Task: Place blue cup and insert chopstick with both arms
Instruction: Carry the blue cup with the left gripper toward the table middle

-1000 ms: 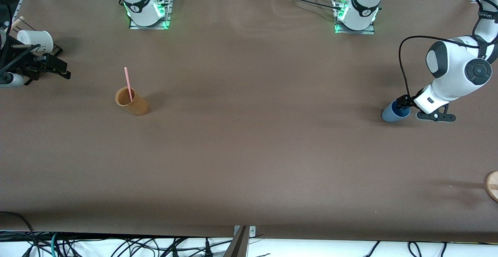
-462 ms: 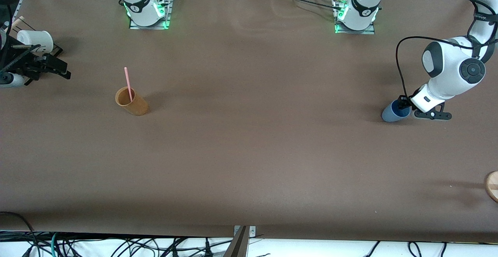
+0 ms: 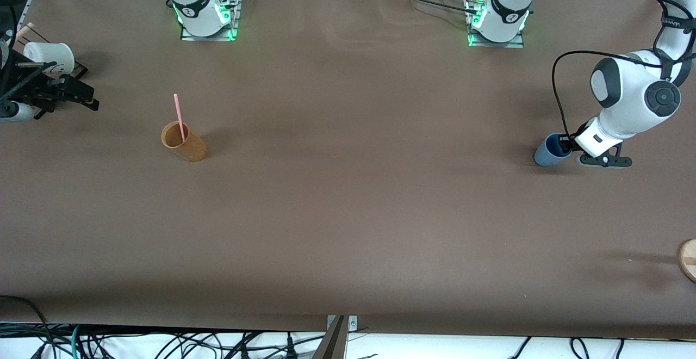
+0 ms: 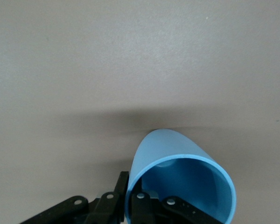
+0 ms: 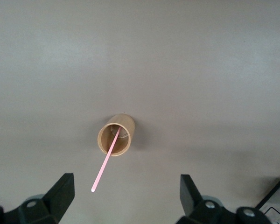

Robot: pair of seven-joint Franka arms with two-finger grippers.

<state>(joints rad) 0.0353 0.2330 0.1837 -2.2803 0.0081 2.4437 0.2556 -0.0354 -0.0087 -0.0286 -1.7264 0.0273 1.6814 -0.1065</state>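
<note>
Down at the left arm's end of the table, the left gripper (image 3: pixel 565 145) has its fingers (image 4: pixel 130 196) clamped on the rim of the blue cup (image 3: pixel 549 152), one finger inside the mouth and one against the outer wall. That cup is about upright, its open mouth turned up toward the gripper and its closed end pointing down at the brown table (image 3: pixel 348 196); whether the base touches the table or hangs just above it cannot be told. In the left wrist view the cup (image 4: pixel 177 182) fills the space just ahead of the fingers, a dark shadow lying on the table next to it.

Over at the right arm's end, the right gripper (image 3: pixel 76 98) hangs above the table edge with its fingers (image 5: pixel 60 191) spread wide apart and nothing between them. This arm waits. Just beside it stands a white cup (image 3: pixel 49 57).

Well apart from both grippers, toward the right arm's end, an orange-brown cup (image 3: pixel 184 141) stands upright on the table. The pink chopstick (image 3: pixel 179 117) leans inside it, its lower end in the cup and its upper end sticking out above the rim.
</note>
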